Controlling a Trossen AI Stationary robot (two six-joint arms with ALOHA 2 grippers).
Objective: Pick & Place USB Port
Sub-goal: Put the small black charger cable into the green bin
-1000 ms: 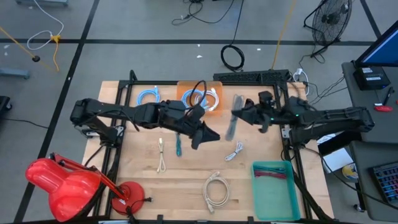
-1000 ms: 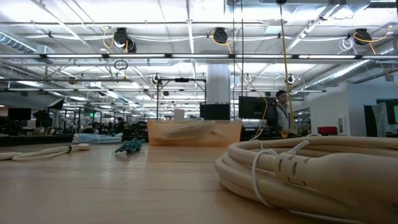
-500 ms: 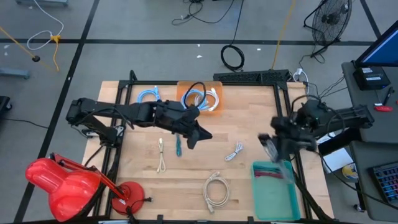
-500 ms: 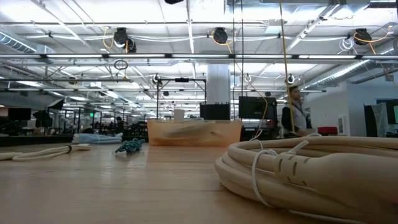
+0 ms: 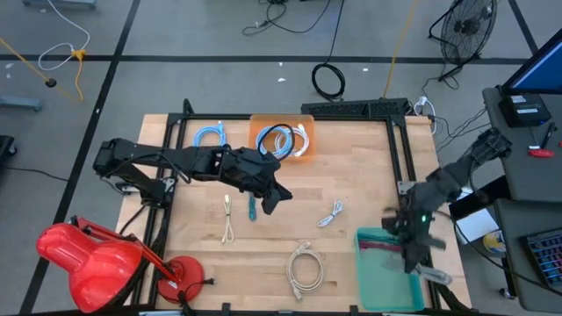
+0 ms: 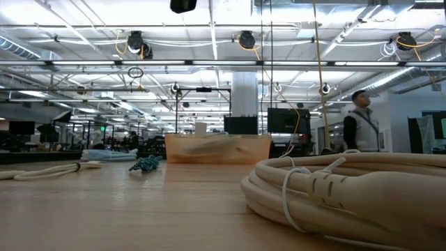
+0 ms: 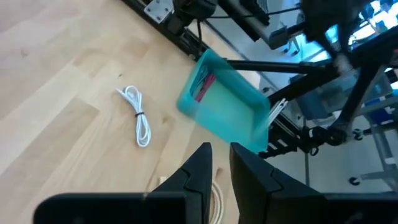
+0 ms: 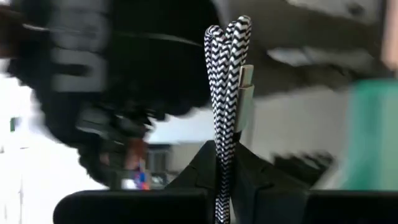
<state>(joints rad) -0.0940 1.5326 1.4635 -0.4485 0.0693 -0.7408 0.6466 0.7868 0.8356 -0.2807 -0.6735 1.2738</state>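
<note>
Nearest the table's front edge lies a coiled beige cable (image 5: 304, 268), and beside it the teal bin (image 5: 387, 290). Over that bin the right claw (image 5: 411, 254) is clenched on a black-and-white braided USB cable (image 8: 227, 87) (folded double, its plug showing). Farther in, the left claw (image 5: 279, 195) hangs above the table (image 5: 263, 233) near a teal cable (image 5: 251, 205), fingers nearly together, holding nothing.

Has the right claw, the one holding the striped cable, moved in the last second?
Yes. The right claw swung from the table's middle, near the orange tray, to over the teal bin.
</note>
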